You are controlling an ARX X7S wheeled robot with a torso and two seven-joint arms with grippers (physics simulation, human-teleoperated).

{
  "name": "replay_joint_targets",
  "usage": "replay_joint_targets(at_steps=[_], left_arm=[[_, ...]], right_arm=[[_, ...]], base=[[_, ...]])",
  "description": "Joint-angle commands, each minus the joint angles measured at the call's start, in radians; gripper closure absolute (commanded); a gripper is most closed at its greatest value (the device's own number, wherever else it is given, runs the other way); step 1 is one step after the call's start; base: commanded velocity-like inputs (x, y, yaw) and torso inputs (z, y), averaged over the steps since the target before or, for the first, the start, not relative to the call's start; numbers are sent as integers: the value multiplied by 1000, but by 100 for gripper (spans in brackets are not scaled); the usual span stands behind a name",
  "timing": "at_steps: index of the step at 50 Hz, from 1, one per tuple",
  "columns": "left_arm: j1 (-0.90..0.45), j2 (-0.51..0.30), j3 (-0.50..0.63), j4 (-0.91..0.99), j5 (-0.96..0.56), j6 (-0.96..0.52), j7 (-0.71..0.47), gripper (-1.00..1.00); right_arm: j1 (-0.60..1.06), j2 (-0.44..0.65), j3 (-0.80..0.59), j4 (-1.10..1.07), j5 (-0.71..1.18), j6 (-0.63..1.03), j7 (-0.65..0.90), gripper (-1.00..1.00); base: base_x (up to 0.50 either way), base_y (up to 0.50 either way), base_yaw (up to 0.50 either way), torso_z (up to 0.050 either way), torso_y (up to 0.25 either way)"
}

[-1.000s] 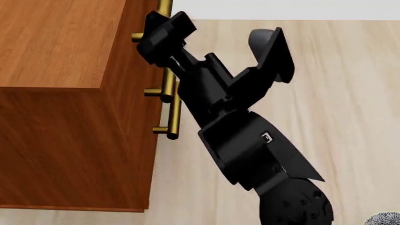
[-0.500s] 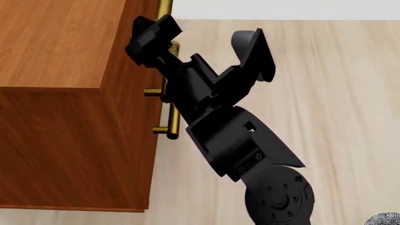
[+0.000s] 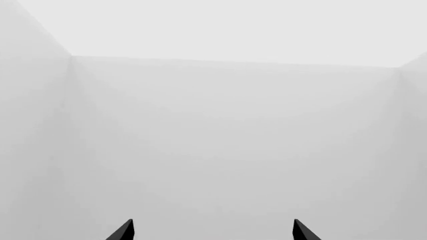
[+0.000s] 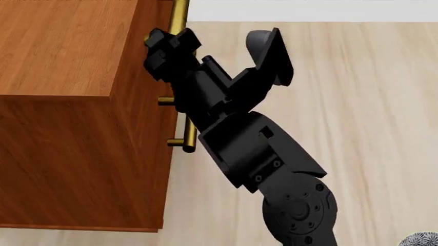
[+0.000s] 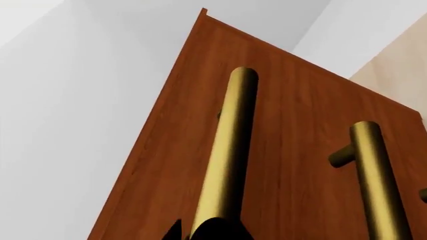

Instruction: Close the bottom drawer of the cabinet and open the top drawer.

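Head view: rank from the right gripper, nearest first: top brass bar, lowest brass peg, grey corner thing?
1. top brass bar, at the right gripper.
2. lowest brass peg, down the cabinet front.
3. grey corner thing, bottom right of view.

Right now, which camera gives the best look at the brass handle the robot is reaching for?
The right wrist view: the brass handle fills the frame, close against the cabinet. In the head view the arm hides most of it; only its top end shows. The left wrist view shows only blank walls.

The floor (image 4: 356, 102) is of pale wooden planks. The cabinet (image 4: 61, 128), reddish-brown wood, stands directly on it, and a small grey speckled thing (image 4: 421, 240) lies at the edge.
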Motion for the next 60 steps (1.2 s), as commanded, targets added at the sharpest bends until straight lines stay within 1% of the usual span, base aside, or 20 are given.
replay_joint_targets(at_steps=[1,33,47,60], left_arm=[[2,-3,2,0,-1,5,-3,-100],[-16,-10,2,13,-34,-2,-33,-100],[-22,-11,8,12,-40,1,-38,-100],[-39,-9,18,10,-48,-2,-46,-100]], right_arm=[[1,-4,-31,3,-8,-7,8,100],[-29,19,52,-149,84,-105,189,100],[-32,47,90,-200,107,-144,216,100],[-49,108,132,-248,126,-159,221,100]], base=[[0,3,4,0,0],[-1,0,-1,0,2],[-2,0,-1,1,3],[0,0,-1,2,4]])
